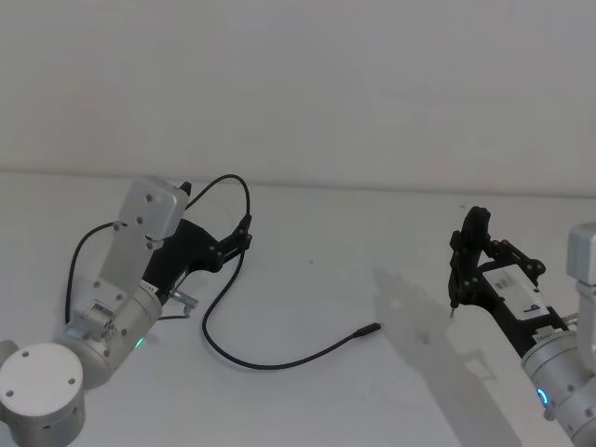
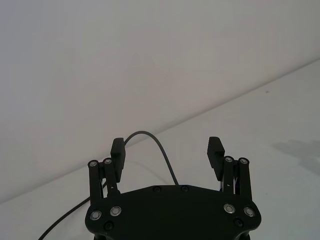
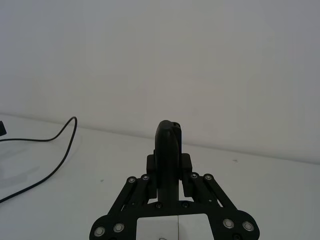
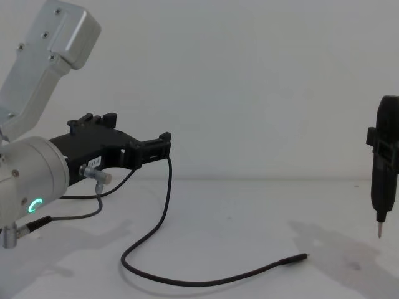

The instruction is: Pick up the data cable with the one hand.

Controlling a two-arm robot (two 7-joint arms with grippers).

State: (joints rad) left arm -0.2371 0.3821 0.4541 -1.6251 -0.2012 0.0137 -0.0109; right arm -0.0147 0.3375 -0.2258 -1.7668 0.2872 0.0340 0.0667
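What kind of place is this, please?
Probably a robotics lab bench: a bare white table against a plain wall, a black data cable trailing across it, an open left gripper, and a right gripper shut on a pen-shaped tool.

The scene was lit dimly, and the white table and the wall were rendered a dull grey. Light was shown to fall from above and from the robot's right. A broad, soft-edged grey shadow was thrown leftward across the table by the right gripper and the pen-shaped tool clamped in it. A small green glow was given off by the left arm's ring light.
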